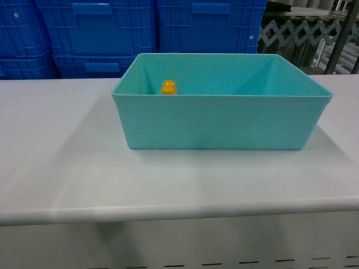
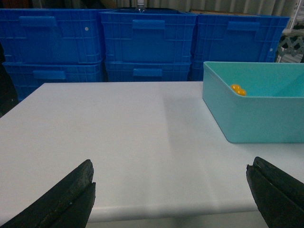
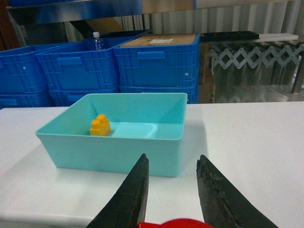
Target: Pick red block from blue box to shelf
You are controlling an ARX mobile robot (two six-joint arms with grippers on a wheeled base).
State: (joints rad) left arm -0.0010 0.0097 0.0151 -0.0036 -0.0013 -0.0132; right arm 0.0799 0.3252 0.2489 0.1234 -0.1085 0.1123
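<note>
Right gripper (image 3: 173,159) is hovering short of the blue box (image 3: 114,156) on the white table (image 1: 61,168), its fingers appearing to be pinching the red block (image 3: 167,223), only a sliver of which is showing deep between them. Left gripper (image 2: 171,164) is hanging spread wide, holding nothing. With an orange-yellow two-stud brick (image 3: 100,126) sitting alone in the box, the risk is lying in that deep, barely visible hold: the block may be slipping or snagging during the swing towards the shelf, which is not clearly showing
</note>
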